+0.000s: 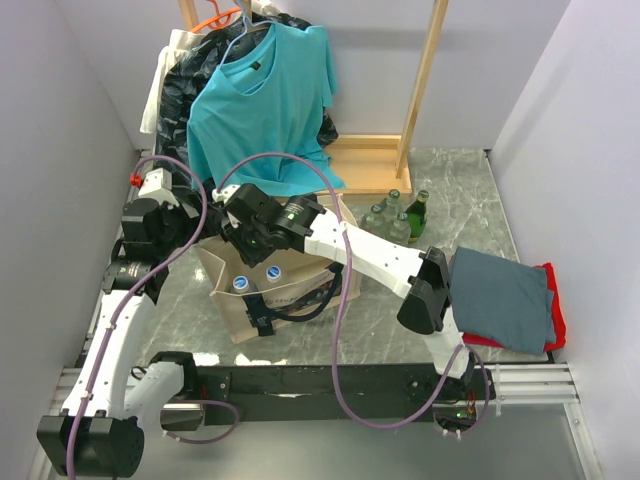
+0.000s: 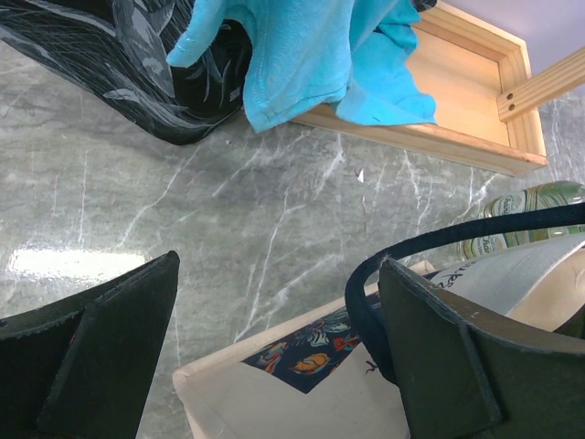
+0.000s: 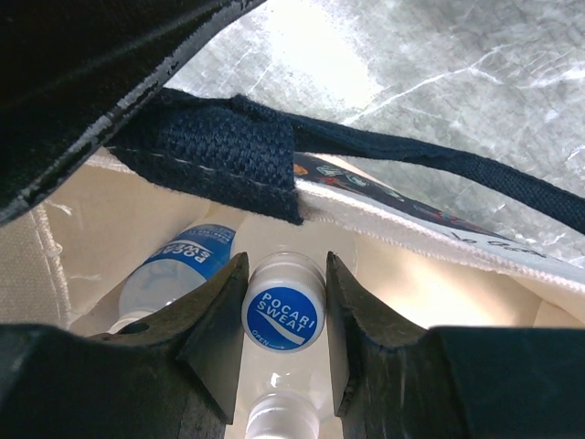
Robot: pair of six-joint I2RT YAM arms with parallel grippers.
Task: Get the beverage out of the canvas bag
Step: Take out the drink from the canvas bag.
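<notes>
The beige canvas bag (image 1: 262,305) stands open on the marble table, with its dark floral print (image 2: 306,352) in the left wrist view. Inside the bag, a clear Pocari Sweat beverage bottle (image 3: 284,314) stands upright. My right gripper (image 3: 285,302) reaches down into the bag and is shut on the bottle's blue-and-white cap. A second bottle of the same kind (image 3: 178,265) leans to its left. My left gripper (image 2: 274,352) hovers open over the bag's far rim. The black strap handle (image 2: 366,293) curves round its right finger (image 2: 457,357).
Several green glass bottles (image 1: 397,215) stand just to the right of the bag, beside a wooden rack base (image 1: 365,160). A teal T-shirt (image 1: 265,100) and a black patterned garment (image 1: 185,85) hang at the back. Folded grey cloth (image 1: 500,295) lies on red cloth (image 1: 555,305) at right.
</notes>
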